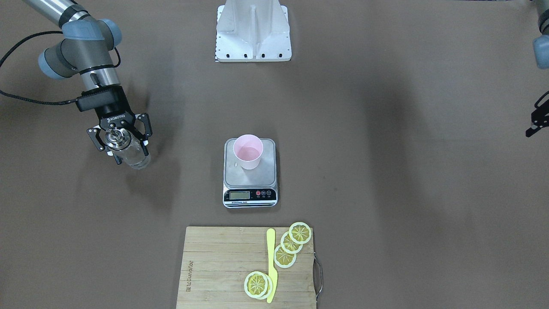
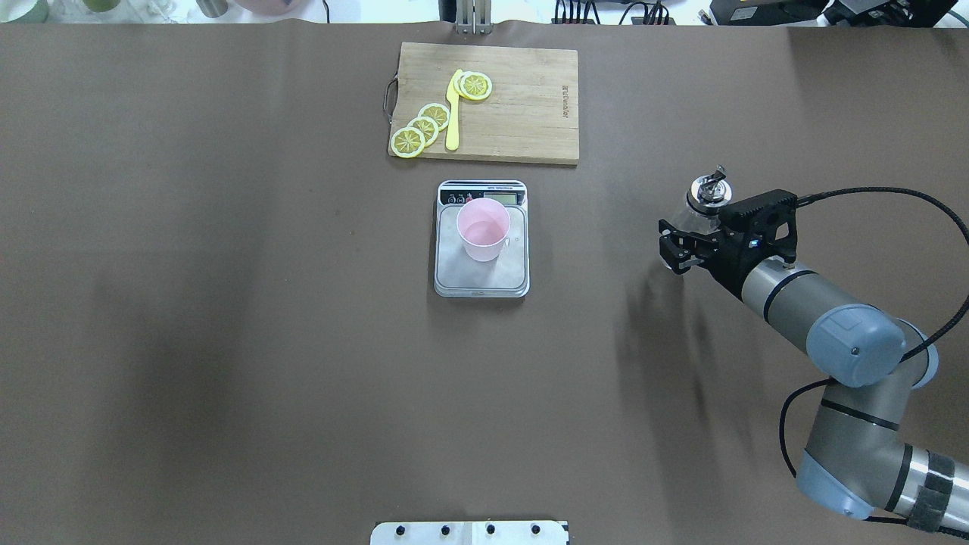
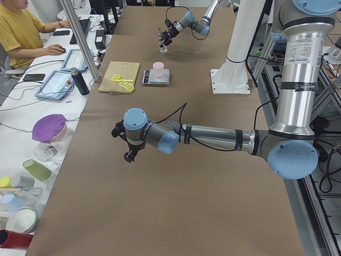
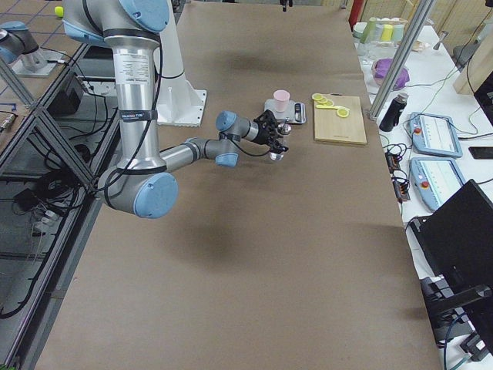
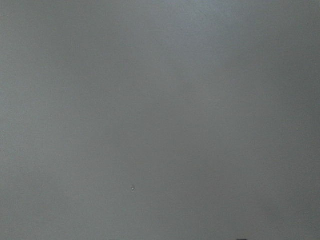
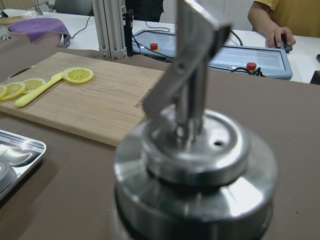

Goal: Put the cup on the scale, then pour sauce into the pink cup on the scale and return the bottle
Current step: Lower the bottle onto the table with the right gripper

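Far from the scale (image 1: 253, 176), the right gripper (image 1: 128, 150) pinches the bottle (image 1: 137, 161) (cup (image 1: 248, 151) already placed); probably returning it: lower, then release.

Silver arms (image 2: 787, 303), blue-grey joint caps (image 2: 855, 344), black cable (image 2: 893, 193), right hand (image 1: 128, 150) marked ROBOTIQ

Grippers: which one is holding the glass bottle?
The right gripper, shut around the glass bottle. The left gripper hangs away from everything, holding nothing.

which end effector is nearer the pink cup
Right. The right end effector, holding the bottle, is out right of the cup; the left end effector is much farther out left.
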{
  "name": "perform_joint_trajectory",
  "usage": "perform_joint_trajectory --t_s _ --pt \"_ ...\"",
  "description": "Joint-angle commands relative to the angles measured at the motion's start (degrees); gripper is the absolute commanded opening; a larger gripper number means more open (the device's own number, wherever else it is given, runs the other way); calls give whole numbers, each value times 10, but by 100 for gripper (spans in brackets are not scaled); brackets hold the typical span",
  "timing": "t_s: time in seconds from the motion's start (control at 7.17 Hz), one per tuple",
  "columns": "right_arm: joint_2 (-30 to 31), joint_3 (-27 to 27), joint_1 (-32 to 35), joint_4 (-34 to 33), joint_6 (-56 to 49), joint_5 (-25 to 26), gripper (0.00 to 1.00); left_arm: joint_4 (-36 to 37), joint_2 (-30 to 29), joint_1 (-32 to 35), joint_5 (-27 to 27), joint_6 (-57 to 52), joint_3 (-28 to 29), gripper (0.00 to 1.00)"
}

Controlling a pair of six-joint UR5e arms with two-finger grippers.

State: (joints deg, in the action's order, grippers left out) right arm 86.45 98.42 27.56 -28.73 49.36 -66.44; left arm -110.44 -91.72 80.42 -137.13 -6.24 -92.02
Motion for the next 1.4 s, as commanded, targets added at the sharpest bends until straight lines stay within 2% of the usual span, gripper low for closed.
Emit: perform_joint_trajectory --t_s 0.0,0.98,1.12,1.26 --pt "13 -3 -10 25 -1 1 12 0 5 0 0 0 -4 83" --pt "21 -16 -20 26 -1 3 12 -1 15 0 1 0 -11 83" --pt "19 -15 -20 26 -2 1 17 -1 15 0 1 0 -11 83" --pt "19 -15 -20 26 -5 -1 37 -1 15 0 1 0 -11 83"
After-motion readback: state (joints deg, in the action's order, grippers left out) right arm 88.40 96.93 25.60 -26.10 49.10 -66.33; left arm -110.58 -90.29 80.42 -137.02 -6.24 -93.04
